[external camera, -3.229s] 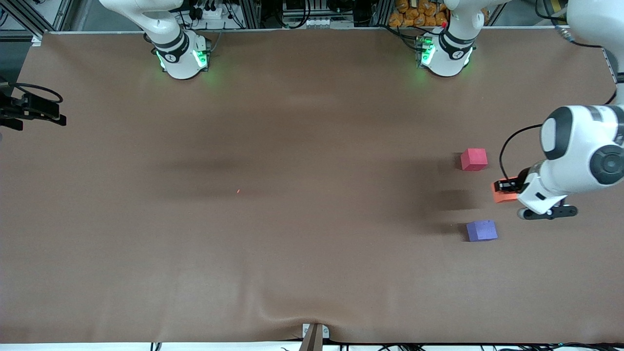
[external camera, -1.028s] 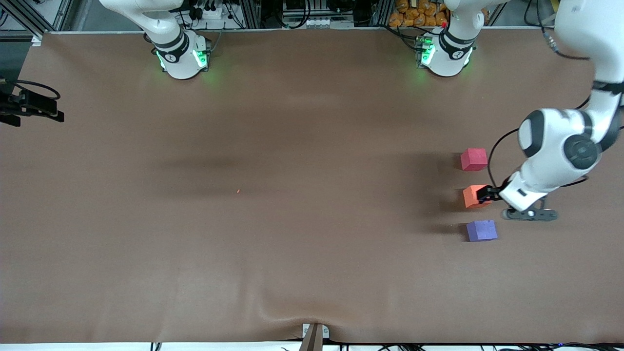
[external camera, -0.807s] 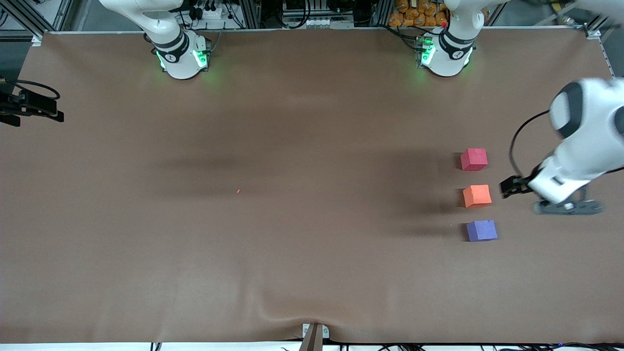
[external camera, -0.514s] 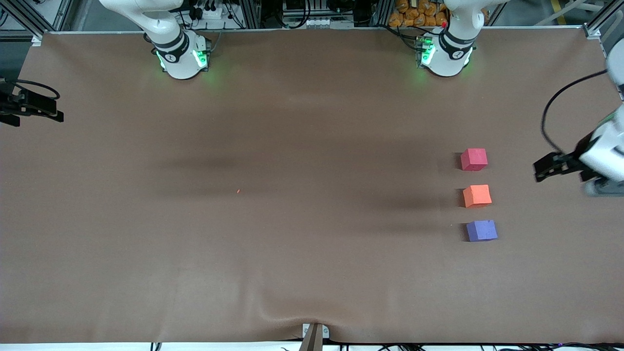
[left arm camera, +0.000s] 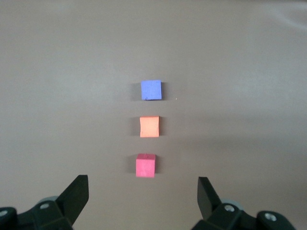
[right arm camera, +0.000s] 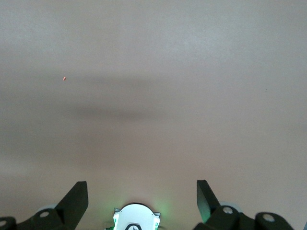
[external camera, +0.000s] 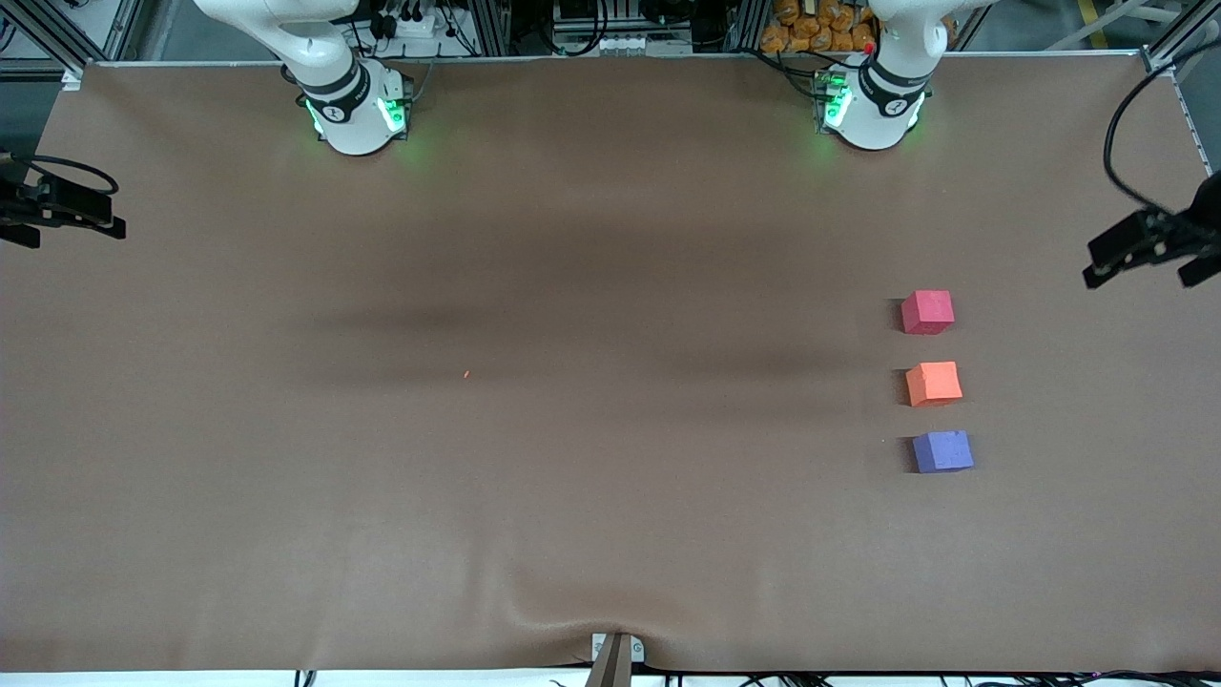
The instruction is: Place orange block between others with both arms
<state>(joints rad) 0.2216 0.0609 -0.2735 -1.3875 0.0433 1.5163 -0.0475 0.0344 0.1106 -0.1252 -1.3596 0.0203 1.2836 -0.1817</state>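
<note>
Sitting mid-right of the front frame, orange block lies on table between pinkish-red cube and purple-blue cube, none touching. Left end effector at right edge, fingers spread, empty; right end effector at left edge, spread, empty, waiting. Risk looks low: a returning arm could nudge the light foam-like matte cubes out of line.
</note>
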